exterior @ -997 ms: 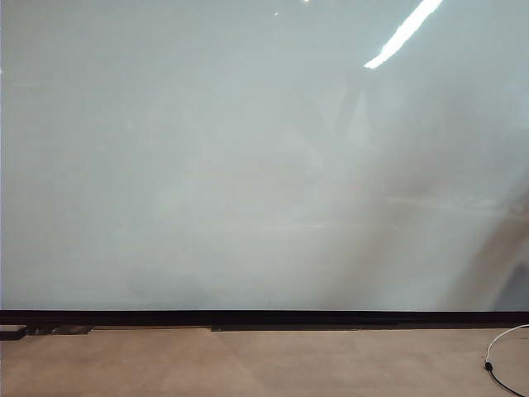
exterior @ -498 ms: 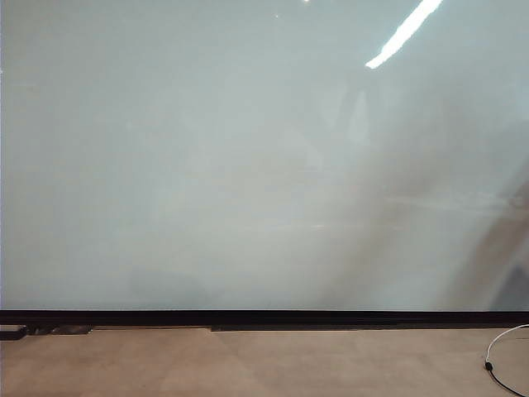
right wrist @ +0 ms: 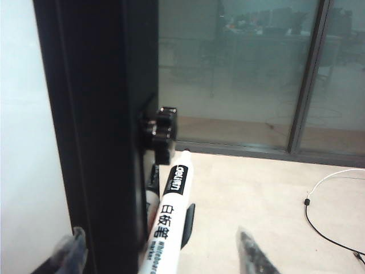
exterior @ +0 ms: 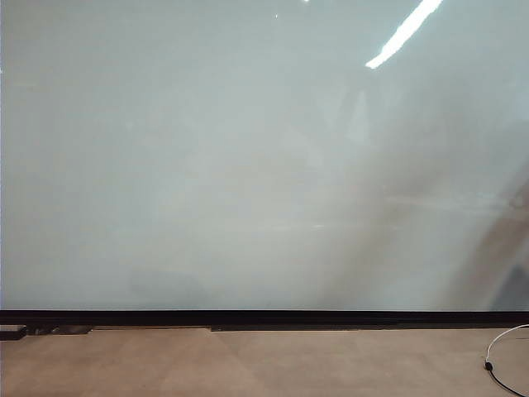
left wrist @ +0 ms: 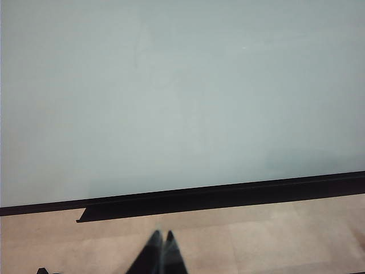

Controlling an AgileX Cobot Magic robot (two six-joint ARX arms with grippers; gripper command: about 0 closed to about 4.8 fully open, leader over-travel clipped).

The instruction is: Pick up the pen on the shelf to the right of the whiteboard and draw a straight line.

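On my right wrist feed, the right pincer stands with its two fingertips spread apart, the pen standing between them and not yet gripped. The pen is white with black lettering, leaning by the black frame post at the whiteboard's edge, just below a black knob. On the left wrist feed, the left pincer has its tips pressed together, holding nothing, low over the beige floor before the whiteboard. In the exterior view the whiteboard is bare, and neither arm shows there.
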